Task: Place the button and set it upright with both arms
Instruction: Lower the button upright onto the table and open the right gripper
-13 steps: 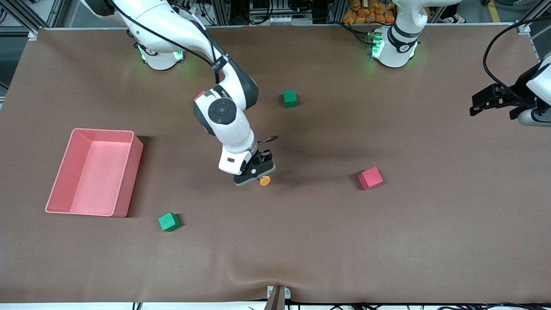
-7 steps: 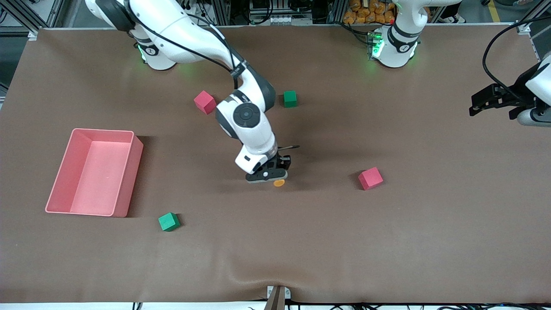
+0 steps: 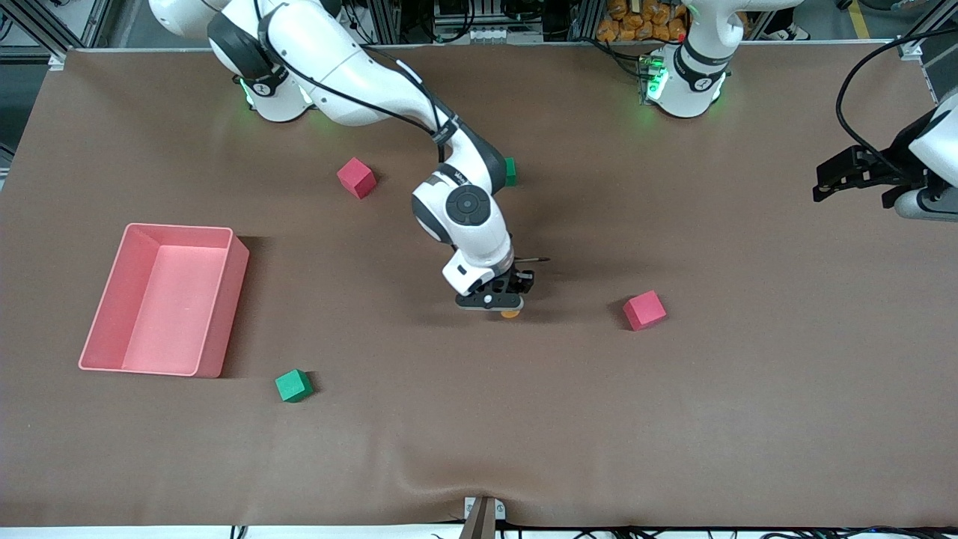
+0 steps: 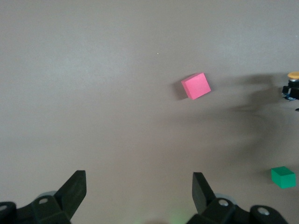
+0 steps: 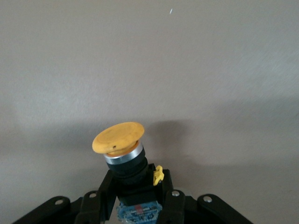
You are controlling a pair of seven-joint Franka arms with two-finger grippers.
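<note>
The button (image 5: 122, 149) has a round orange cap and a black body. My right gripper (image 5: 134, 193) is shut on its body, and the cap points away from the wrist. In the front view the right gripper (image 3: 500, 301) hangs low over the middle of the table with the orange cap (image 3: 510, 314) showing just under it. The button also shows small in the left wrist view (image 4: 293, 76). My left gripper (image 3: 846, 178) is open and empty, held high over the left arm's end of the table; its fingers (image 4: 74, 187) stand wide apart.
A red cube (image 3: 644, 310) lies beside the right gripper, toward the left arm's end. Another red cube (image 3: 355, 177) and a green cube (image 3: 510, 171) lie farther from the camera. A green cube (image 3: 293, 385) and a pink tray (image 3: 223, 299) lie toward the right arm's end.
My right arm has carried the button toward the left arm's end of the table, uncovering the farther red cube and partly covering the green cube. The left arm has stayed in place.
</note>
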